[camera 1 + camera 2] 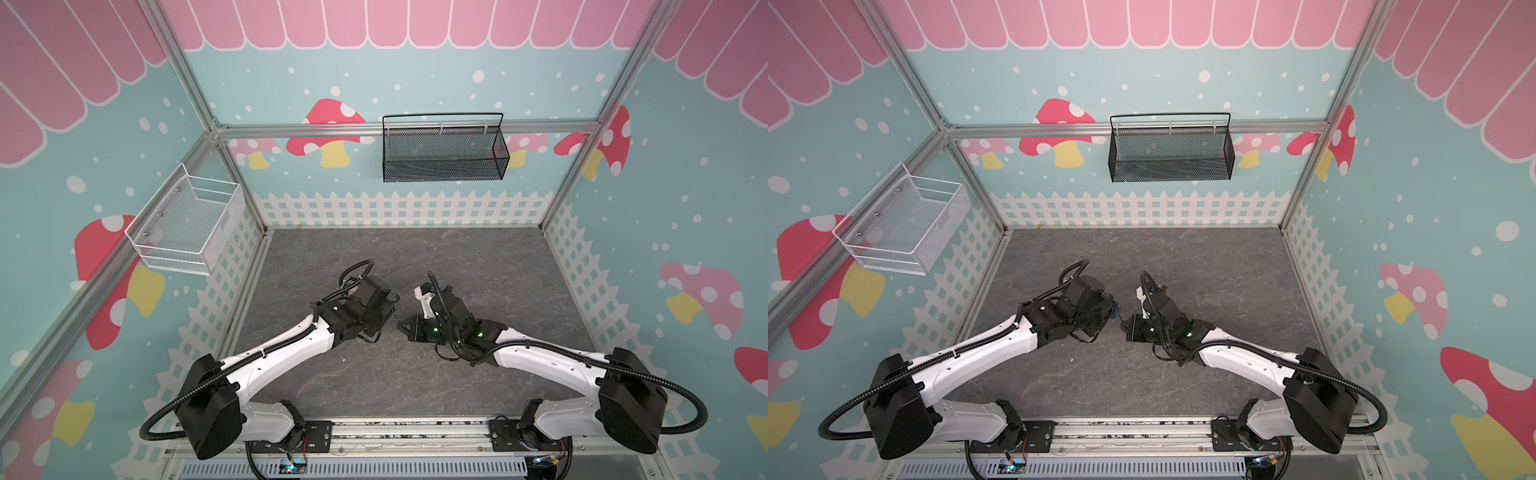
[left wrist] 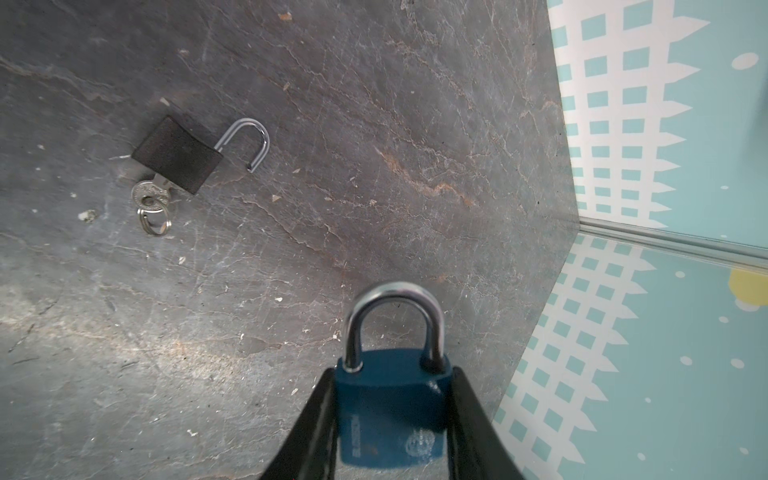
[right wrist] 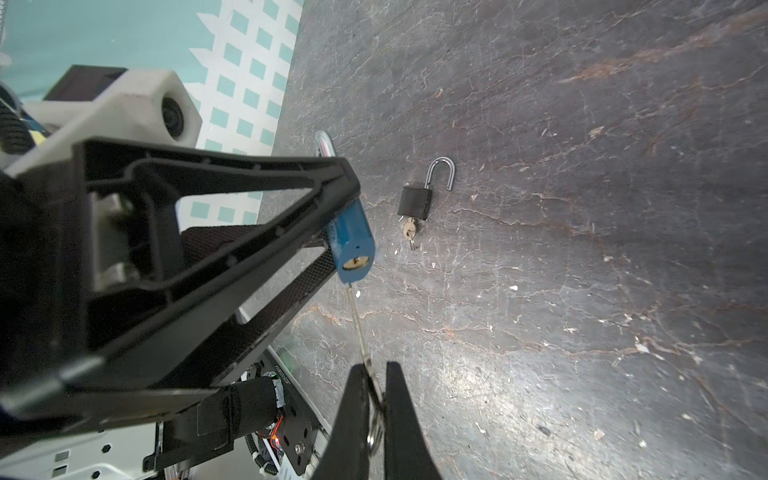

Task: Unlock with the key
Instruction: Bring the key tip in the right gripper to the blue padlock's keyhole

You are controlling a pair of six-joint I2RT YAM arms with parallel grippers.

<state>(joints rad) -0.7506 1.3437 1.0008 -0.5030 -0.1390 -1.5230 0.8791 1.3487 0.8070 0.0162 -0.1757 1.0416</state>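
My left gripper [image 2: 392,374] is shut on a blue padlock [image 2: 390,415] and holds its body by the two sides above the table. The steel shackle [image 2: 392,299] is closed. In the right wrist view the padlock [image 3: 351,232] shows its underside, with the brass keyhole [image 3: 356,262] facing my right gripper [image 3: 376,370]. That gripper is shut on the head of a thin silver key [image 3: 360,328], and a key ring [image 3: 375,432] hangs between its fingers. The key's tip touches the padlock's lower edge just beside the keyhole. In a top view the two grippers meet at mid-table, with the blue padlock [image 1: 1116,311] between them.
A black padlock [image 2: 176,154] lies on the grey stone table [image 1: 457,270] with its shackle swung open and its own key and ring [image 2: 151,203] in it. It also shows in the right wrist view [image 3: 414,201]. A white wire basket [image 1: 187,226] and a black mesh basket [image 1: 442,151] hang on the walls.
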